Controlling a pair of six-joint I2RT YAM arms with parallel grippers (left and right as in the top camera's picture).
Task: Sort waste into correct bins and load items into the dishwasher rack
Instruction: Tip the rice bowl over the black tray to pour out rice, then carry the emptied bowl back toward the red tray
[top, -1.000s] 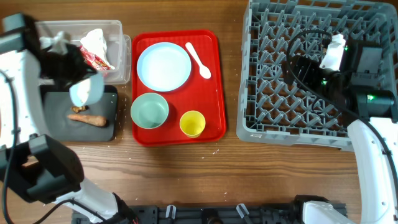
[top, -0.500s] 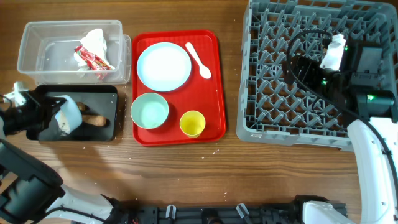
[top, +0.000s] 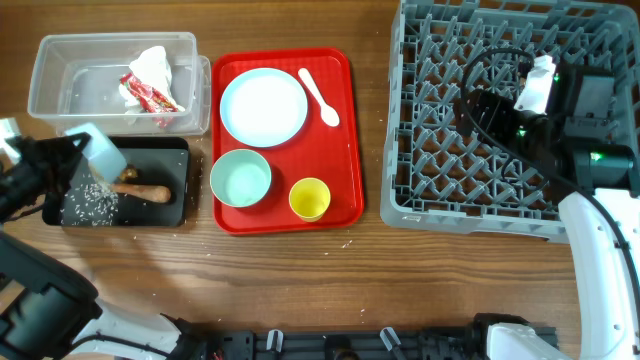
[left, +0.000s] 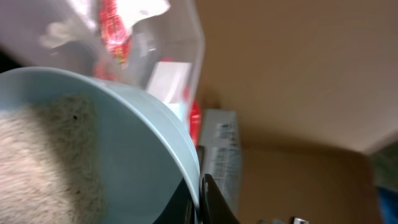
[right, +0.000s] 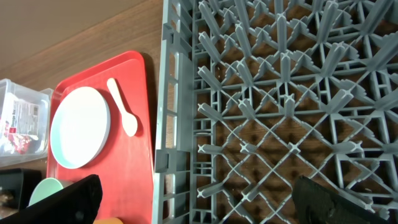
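Pale blue-green round bowl (top: 103, 152) hangs tipped in my left gripper (top: 80, 158), clamped on its rim, so white rice grains (top: 90, 203) spill into the shallow black rectangular tray (top: 165, 212).

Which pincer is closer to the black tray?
Left. The left pincer holds a bowl over the black tray; the right pincer is far off, above the dishwasher rack.
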